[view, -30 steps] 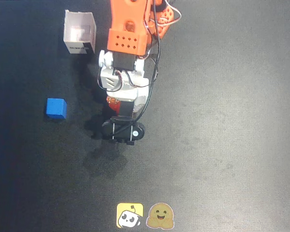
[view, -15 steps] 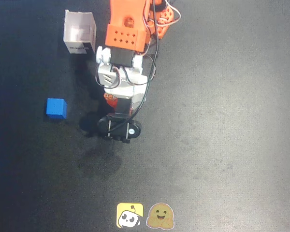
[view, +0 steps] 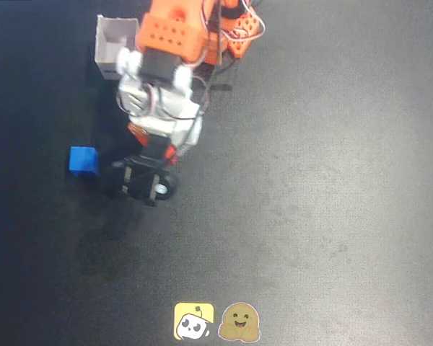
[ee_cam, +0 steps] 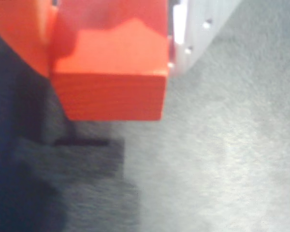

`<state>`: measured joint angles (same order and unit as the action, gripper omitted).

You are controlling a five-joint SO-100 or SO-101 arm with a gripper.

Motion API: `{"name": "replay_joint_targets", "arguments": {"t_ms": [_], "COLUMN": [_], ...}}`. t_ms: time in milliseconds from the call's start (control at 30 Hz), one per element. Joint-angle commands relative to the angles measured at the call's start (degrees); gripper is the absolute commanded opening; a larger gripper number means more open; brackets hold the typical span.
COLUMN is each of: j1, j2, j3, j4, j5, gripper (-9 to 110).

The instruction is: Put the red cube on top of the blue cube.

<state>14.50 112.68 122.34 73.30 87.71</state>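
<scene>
In the wrist view the red cube (ee_cam: pixel 108 72) fills the upper left, pinched between an orange jaw on its left and a white jaw on its right. My gripper (ee_cam: pixel 111 53) is shut on it and holds it a little above the dark mat, with its shadow below. In the overhead view the blue cube (view: pixel 83 160) sits on the mat, just left of my gripper (view: pixel 143 155). The arm and the wrist camera hide most of the red cube there. The blue cube is out of the wrist view.
A white open box (view: pixel 115 42) stands at the back left beside the arm's base (view: pixel 175 32). Two cartoon stickers (view: pixel 215 321) lie at the mat's front edge. The dark mat stretches bare to the right.
</scene>
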Motion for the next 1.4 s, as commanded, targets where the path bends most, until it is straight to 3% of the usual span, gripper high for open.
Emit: {"name": "replay_joint_targets", "arguments": {"t_ms": [0,433,1000,1367], "j1": [2.46,11.60,22.68,24.61], "j2": [2.81,0.26,-12.57,-15.82], "j3": [-5.71,-12.13,-23.99,-26.63], "j4": [3.08,5.71,5.10,3.87], "j5": [0.62,-0.62,-15.64,-23.20], "gripper": [9,9,9,9]}}
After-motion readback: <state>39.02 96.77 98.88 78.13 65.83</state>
